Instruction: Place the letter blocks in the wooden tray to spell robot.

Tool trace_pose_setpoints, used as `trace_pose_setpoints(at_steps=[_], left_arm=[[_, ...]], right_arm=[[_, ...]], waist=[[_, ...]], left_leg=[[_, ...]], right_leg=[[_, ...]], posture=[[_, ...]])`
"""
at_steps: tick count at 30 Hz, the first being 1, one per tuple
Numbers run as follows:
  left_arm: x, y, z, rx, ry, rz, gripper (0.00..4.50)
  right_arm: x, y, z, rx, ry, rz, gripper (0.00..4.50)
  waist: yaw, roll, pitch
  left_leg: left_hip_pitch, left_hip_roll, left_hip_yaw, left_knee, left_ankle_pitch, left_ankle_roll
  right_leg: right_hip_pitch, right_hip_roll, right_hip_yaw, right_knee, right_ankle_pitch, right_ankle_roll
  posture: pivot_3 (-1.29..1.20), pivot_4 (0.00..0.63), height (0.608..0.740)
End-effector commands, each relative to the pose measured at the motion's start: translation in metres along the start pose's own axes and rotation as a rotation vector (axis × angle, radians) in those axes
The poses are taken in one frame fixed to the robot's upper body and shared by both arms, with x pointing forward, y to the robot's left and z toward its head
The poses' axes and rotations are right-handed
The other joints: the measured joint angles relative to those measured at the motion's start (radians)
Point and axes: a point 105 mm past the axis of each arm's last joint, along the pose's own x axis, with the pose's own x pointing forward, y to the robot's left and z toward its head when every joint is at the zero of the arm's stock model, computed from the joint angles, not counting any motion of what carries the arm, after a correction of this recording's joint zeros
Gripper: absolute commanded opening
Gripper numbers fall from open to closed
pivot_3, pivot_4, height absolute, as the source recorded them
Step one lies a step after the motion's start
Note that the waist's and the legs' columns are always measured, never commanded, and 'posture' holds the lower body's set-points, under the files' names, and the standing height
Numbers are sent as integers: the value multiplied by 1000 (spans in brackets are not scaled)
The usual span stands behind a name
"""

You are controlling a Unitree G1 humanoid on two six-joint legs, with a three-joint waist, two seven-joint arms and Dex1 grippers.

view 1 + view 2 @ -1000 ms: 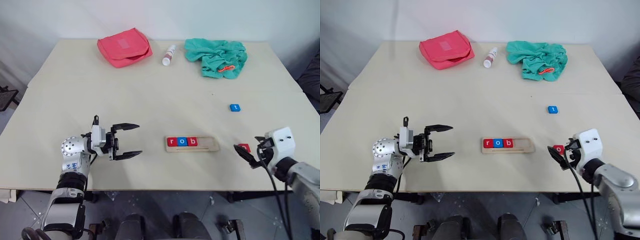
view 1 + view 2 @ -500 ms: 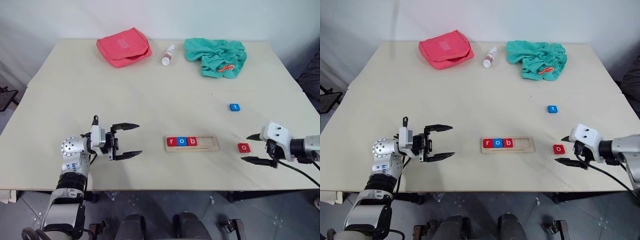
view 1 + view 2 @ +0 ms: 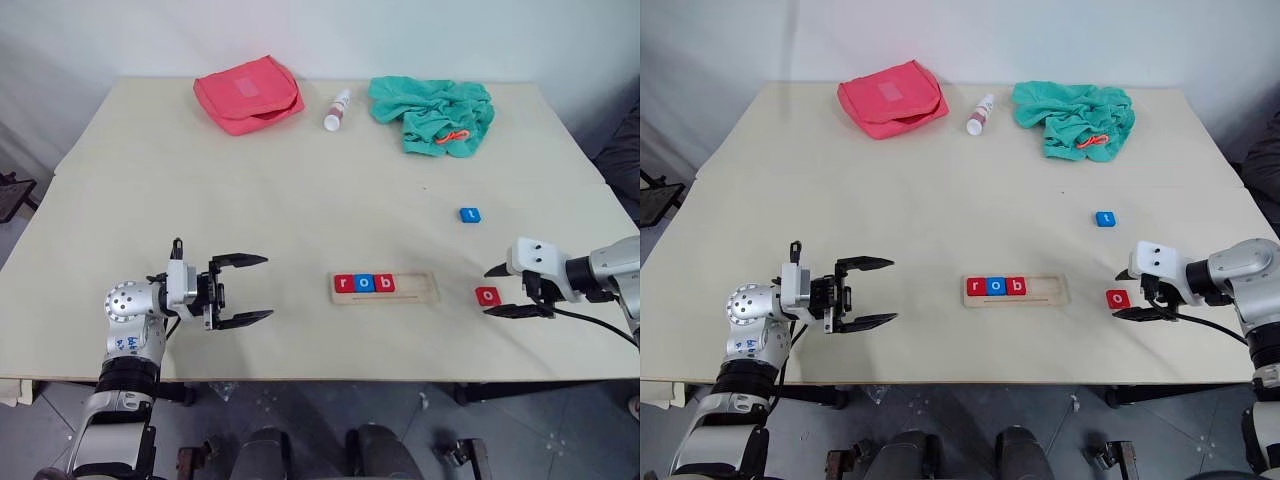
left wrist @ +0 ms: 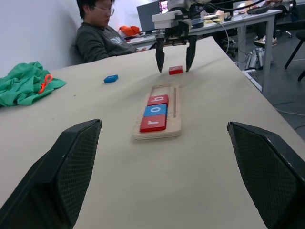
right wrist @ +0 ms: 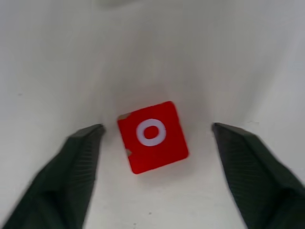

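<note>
The red o block (image 5: 152, 137) lies flat on the bench at lower right, between the right hand's (image 3: 503, 291) spread, released fingers; the left hand (image 3: 243, 290), also released, hangs far off.

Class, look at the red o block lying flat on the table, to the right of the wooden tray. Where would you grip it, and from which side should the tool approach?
Grip the red o block across two opposite side edges, coming down from above. It lies flat on the table, so only its thin edges offer purchase. The right tool already brackets it with open fingers; since the block sits slightly rotated between them, squaring the fingers to its edges would probably help.
</note>
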Motion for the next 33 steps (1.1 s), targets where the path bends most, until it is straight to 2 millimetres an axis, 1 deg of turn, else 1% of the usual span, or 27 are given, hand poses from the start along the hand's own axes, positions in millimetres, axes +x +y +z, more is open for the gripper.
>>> trace_pose_setpoints(at_steps=[1, 3, 5, 6, 8, 13, 14, 15, 16, 17, 19, 24, 30, 33], left_arm=[[-4, -3, 9, 36, -12, -38, 4500], [-6, -4, 9, 34, -8, -37, 4500], [-6, -4, 9, 34, -5, -35, 4500], [-6, -4, 9, 34, -5, -34, 4500], [-6, -3, 10, 36, -5, -33, 4500], [-5, -2, 9, 35, -7, -35, 4500], [-5, -2, 9, 34, -7, -37, 4500], [-4, -3, 8, 30, -10, -42, 4500], [-4, -5, 7, 24, -11, -54, 4500], [-3, -6, 6, 20, -12, -61, 4500], [-3, -7, 5, 17, -12, -67, 4500], [0, -5, 4, 21, -11, -68, 4500], [1, -3, 6, 36, -15, -59, 4500], [0, -5, 5, 36, -12, -55, 4500]], right_arm=[[1, 3, -6, 2, 27, 18, 2600], [0, 3, -7, -5, 29, 24, 1934], [-1, 2, -7, -9, 32, 17, 1451], [-3, 0, -5, -17, 30, 12, 1453], [-7, -7, 6, -47, 25, -12, 1453], [-15, -20, 50, -102, -65, -29, 1453], [-15, -21, 57, -103, -75, -25, 1453], [-14, -20, 68, -110, -90, -7, 1453], [-10, -17, 85, -130, -123, 25, 1453], [-5, -13, 99, -146, -148, 58, 1453], [2, -6, 113, -164, -169, 97, 1453], [24, 2, 118, -200, -135, 148, 1453], [45, -1, 123, -224, -123, 163, 1453], [50, -3, 126, -233, -122, 165, 1453]], waist=[[0, 0, 0], [0, 0, 0], [0, 0, 0], [0, 0, 0], [1, 0, 0], [-4, 4, 2], [-5, 4, 2], [-6, 4, 2], [-5, 4, 2], [-6, 4, 2], [-8, 4, 2], [3, 4, 2], [2, 4, 2], [-5, 4, 2]], left_leg=[[0, 0, 0, 1, 0, 0], [0, 0, 0, 2, 0, 0], [0, 0, 0, 2, 0, 0], [0, 0, 0, 3, 0, 0], [0, 0, 0, 3, 0, 0], [0, 0, 0, 3, 0, 0], [0, 0, 0, 3, 0, 0], [0, 0, 0, 3, 0, 0], [0, 0, 0, 3, 0, 0], [0, 0, 0, 3, 0, 0], [0, 0, 0, 3, 0, 0], [-1, -1, -1, 3, 0, 0], [-2, -1, -2, 4, 0, 0], [-2, -1, -2, 3, 0, 0]], right_leg=[[0, 0, 0, 0, 0, 0], [1, 0, 0, 0, 0, 0], [1, 0, 0, 0, 0, 0], [1, 0, 0, 0, 0, 0], [1, 0, 0, 0, 0, 0], [-1, -1, 0, 1, 0, 0], [-1, -1, 0, 1, 0, 0], [-1, 0, 0, 1, 0, 0], [-1, 0, 0, 1, 0, 0], [-1, 0, 0, 2, 0, 0], [-1, 0, 0, 3, 0, 0], [-1, -2, -2, 3, 0, 0], [-1, -3, -3, 3, 0, 0], [-2, -3, -4, 3, 0, 0]], posture=[[0, 150, 740], [0, 150, 740], [0, 150, 740], [0, 150, 740], [0, 150, 740], [0, 150, 740], [0, 150, 740], [0, 150, 740], [0, 150, 740], [0, 150, 740], [0, 150, 740], [0, 150, 740], [0, 150, 740], [0, 150, 740]])
